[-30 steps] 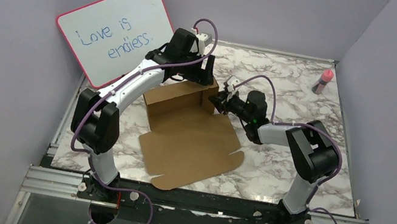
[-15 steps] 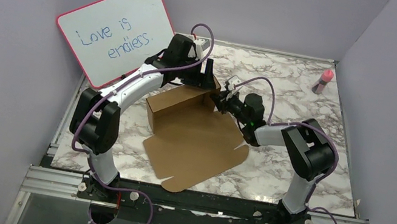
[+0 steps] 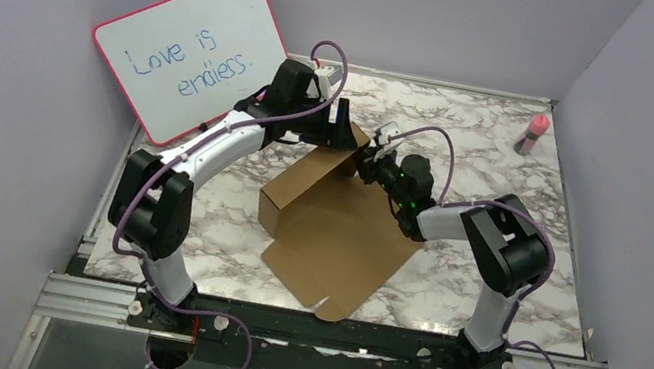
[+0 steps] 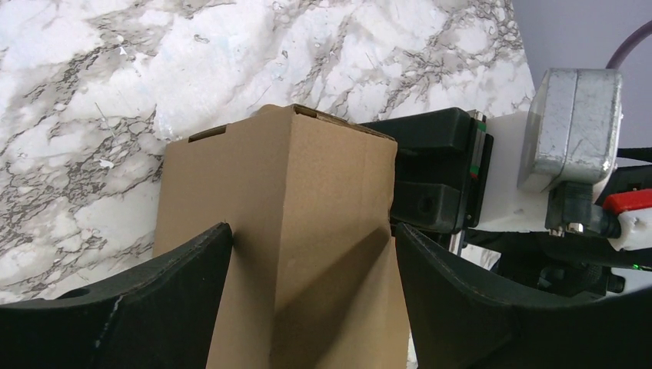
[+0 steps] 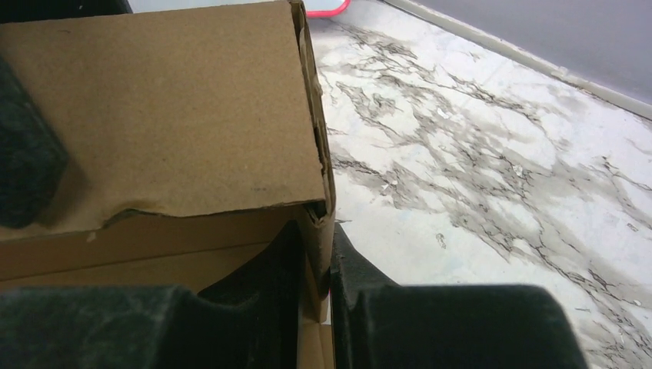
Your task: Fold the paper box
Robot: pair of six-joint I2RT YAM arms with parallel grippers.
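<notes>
The paper box [image 3: 335, 232], brown cardboard, lies half-folded on the marble table [image 3: 474, 134] between both arms. The right gripper [image 5: 315, 277] is pinched tight on a raised wall's edge. The left gripper [image 4: 307, 269] straddles the upright corner, fingers spread. Beyond stand a pink-framed whiteboard [image 3: 189, 49] and pink bottle [image 3: 534, 133].

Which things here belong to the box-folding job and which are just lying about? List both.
Belongs to the job:
- paper box, partly folded
- left gripper, jaws wide around the box's raised corner
- right gripper, pinching the box's side wall

Just lying about:
- pink-framed whiteboard, leaning on the left wall
- pink bottle, far right corner of the table
</notes>
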